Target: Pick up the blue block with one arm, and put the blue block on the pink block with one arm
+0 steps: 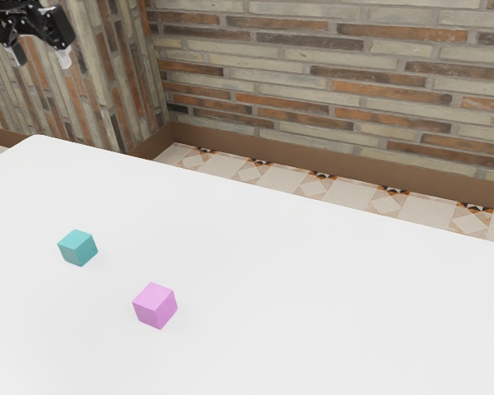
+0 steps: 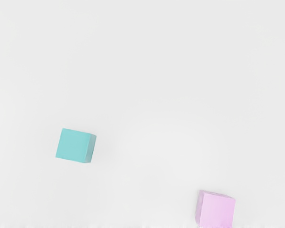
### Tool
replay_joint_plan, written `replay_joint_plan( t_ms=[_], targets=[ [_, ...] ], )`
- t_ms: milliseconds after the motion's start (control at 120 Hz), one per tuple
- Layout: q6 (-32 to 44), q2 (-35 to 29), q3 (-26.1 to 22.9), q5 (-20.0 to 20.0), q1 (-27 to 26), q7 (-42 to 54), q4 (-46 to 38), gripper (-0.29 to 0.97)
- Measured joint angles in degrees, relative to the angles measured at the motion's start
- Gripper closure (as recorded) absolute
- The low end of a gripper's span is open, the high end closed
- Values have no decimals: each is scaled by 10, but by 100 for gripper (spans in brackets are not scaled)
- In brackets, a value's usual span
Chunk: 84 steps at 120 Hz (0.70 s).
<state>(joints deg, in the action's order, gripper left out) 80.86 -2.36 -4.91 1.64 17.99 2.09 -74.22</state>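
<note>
Overhead, at the exterior view's upper left: black tool, poised high above the white tabletop, white-tipped fingers spread apart and clasping nothing. Well below, on the near part of the tabletop toward the exterior view's left: blue block, a teal-tinted cube, resting flat on the surface, far from the tool. Near it, a little toward the exterior view's right and closer to the camera: pink block, likewise flat on the tabletop, apart from the blue block, with a strip of bare white between the two. Both cubes turned slightly, one vertical edge toward the camera, a faint shadow at the base of each. Beyond the tabletop's far edge: patterned tiled floor, brown baseboard and weathered brick wall, with a corner in the wall close behind the tool. Seen from the wrist view, looking down: blue block and pink block on bare tabletop, well under the hand and clearly separated, the pink block partly out of frame.
</note>
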Motion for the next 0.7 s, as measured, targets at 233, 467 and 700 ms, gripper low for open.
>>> replay_joint_plan(
  t_ms=[233,467,700],
  targets=[
    [-40,4,21,0,-51,7,-21,0],
    [35,-76,60,34,-42,9,-278,0],
    [183,-188,115,67,-40,9,-507,0]
  ],
)
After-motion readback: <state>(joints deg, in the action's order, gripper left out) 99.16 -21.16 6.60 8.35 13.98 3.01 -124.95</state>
